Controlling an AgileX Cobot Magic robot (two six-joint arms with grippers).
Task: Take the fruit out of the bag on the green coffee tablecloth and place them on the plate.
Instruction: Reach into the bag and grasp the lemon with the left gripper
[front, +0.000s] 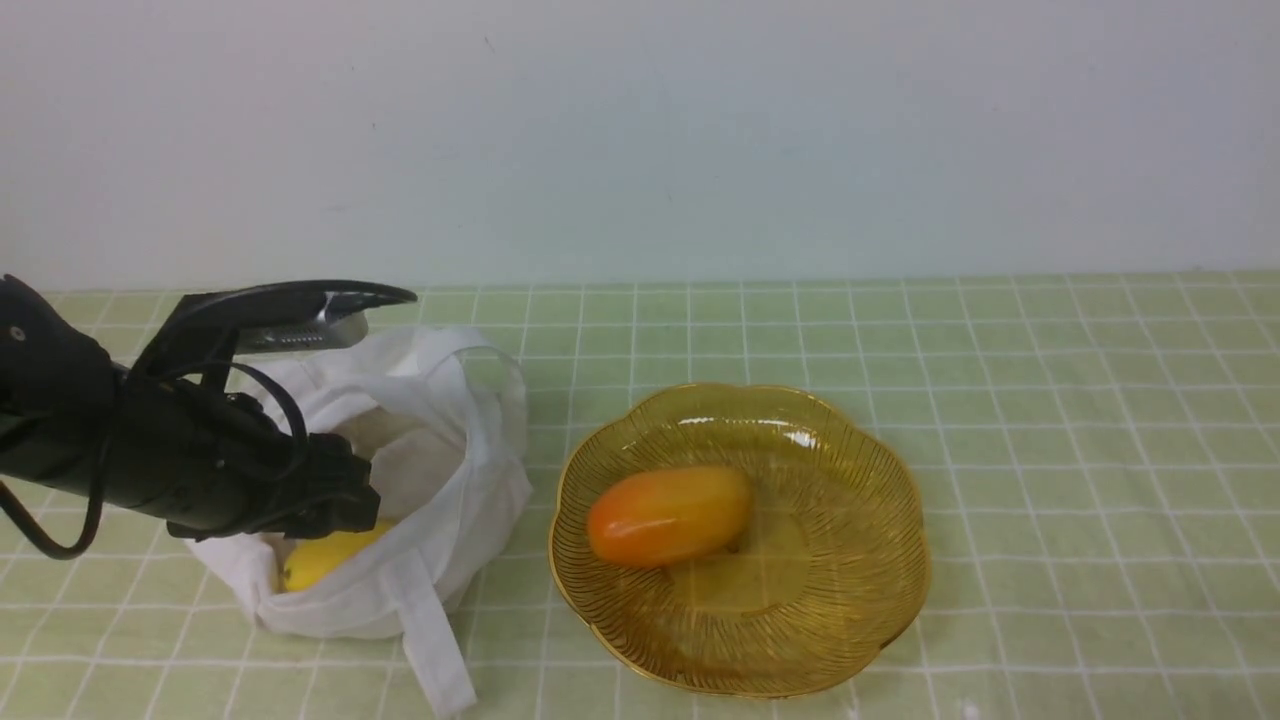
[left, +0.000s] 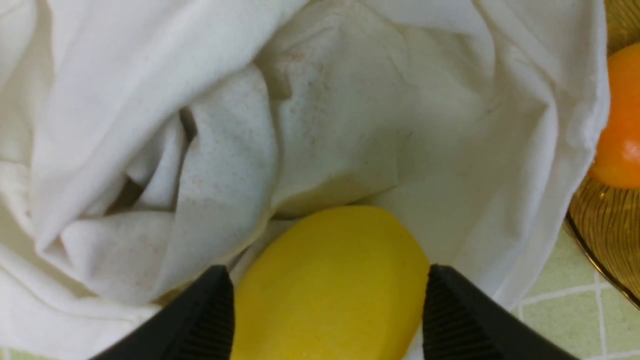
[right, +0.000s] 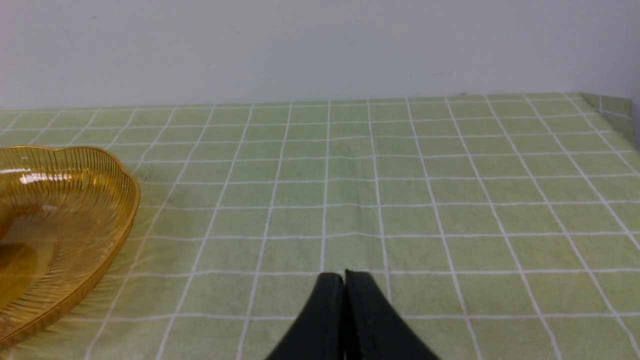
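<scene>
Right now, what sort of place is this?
Probably a robot test tabletop rather than a working kitchen: a green gridded tablecloth against a plain pale wall, a scalloped amber glass dish, and the left gripper over a white cloth tote bag.

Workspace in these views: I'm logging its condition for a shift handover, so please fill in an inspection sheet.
Surface: green tablecloth with white grid lines, lying flat where visible.
Bag: white cloth bag, mouth open, a strap lying on the cloth.
Yellow fruit: yellow fruit inside the bag.
Plate: amber plate, orange-red fruit on it.
Clutter: nothing seen.
Left gripper: left gripper at the bag, fingers apart, one on either side of the yellow fruit; firm grip unclear.
Right gripper: right gripper shut, nothing held.
Cables: black cable looping by the left arm.
Surroundings: plain pale wall behind.
</scene>
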